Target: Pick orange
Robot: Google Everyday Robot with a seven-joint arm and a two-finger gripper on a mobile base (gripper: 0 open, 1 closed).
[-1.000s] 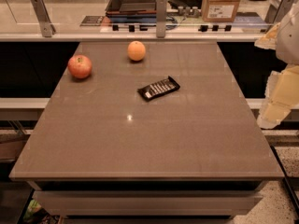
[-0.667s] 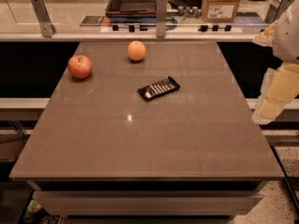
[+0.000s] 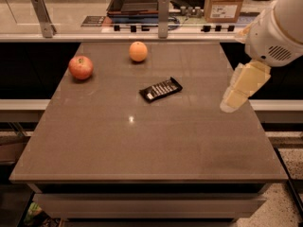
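Note:
The orange point(image 3: 138, 51) is a small round pale orange fruit near the far edge of the grey table point(image 3: 142, 141), left of the middle. The gripper point(image 3: 239, 93) hangs at the table's right edge, cream-coloured and pointing down-left, well to the right of the orange and nearer to me. It holds nothing that I can see. The white arm rises from it to the upper right corner.
A red apple point(image 3: 81, 67) with yellowish patches sits near the table's far left. A black snack bar point(image 3: 161, 89) lies between the orange and the gripper. Beyond the table are a counter with metal posts, a dark tray point(image 3: 135, 1) and a cardboard box point(image 3: 223, 3).
The gripper and arm have moved left, from beyond the table's right edge to over it. The orange, apple and snack bar have not moved.

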